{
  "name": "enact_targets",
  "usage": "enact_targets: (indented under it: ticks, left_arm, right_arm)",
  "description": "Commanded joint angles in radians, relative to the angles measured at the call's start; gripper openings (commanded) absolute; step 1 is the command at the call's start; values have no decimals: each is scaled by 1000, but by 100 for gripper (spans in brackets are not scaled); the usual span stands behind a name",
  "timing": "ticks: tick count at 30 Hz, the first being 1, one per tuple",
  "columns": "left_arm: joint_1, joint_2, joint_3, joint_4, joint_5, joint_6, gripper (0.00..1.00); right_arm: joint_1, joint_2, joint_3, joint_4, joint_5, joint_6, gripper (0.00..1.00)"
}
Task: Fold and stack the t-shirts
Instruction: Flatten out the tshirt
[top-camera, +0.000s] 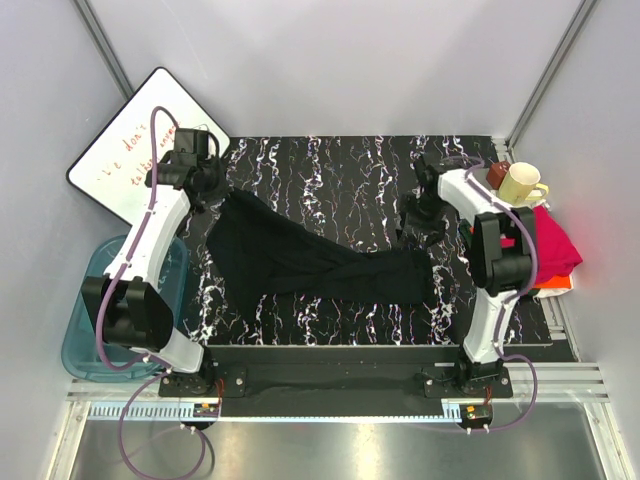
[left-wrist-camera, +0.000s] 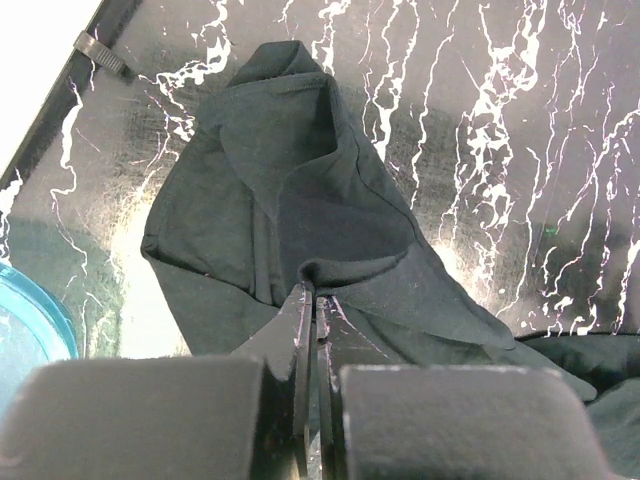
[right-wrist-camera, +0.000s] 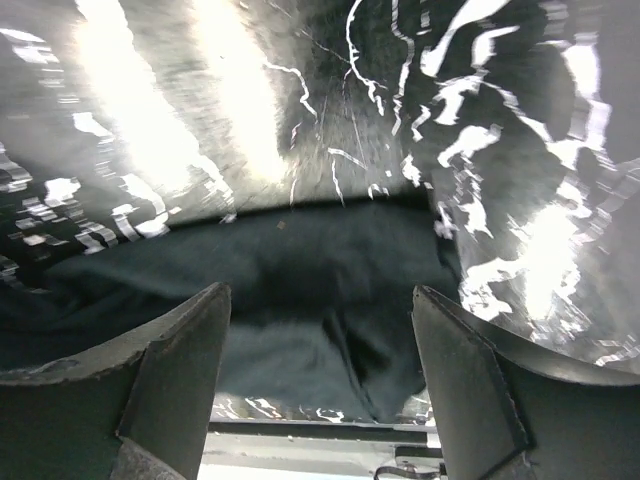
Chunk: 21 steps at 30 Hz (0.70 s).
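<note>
Sprawling limp across the marbled worktop (top-camera: 340, 170), the black t-shirt (top-camera: 300, 260) lay bunched from far left to near right, while the magenta-pink t-shirt (top-camera: 553, 248) sat heaped at the worktop's right edge. The left claw (left-wrist-camera: 316, 300) was pressed together, apparently pinching a puckered fold at the black shirt's left end, and the right claw (right-wrist-camera: 320, 350) hung spread above its right end. Light, soft and likely to sag or slide on the glossy surface, the cloth looked best taken by its hem or shoulder corners, both ends together, and drawn flat.
</note>
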Motion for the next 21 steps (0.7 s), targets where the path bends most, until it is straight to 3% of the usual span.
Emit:
enact_targets:
  ticks: [1,12,21]
  left_arm:
    - [-2,-34,-21,22,6,-9,0]
    - [-2,-37,-54,22,27,0,0]
    - [-2,-26,-57,21,27,14,0]
  right_arm:
    - [-15,-118,8,18,55,29,81]
    - [-33,-72,-129,27,129,30,77]
    - [-33,24,-115,55,56,18,61]
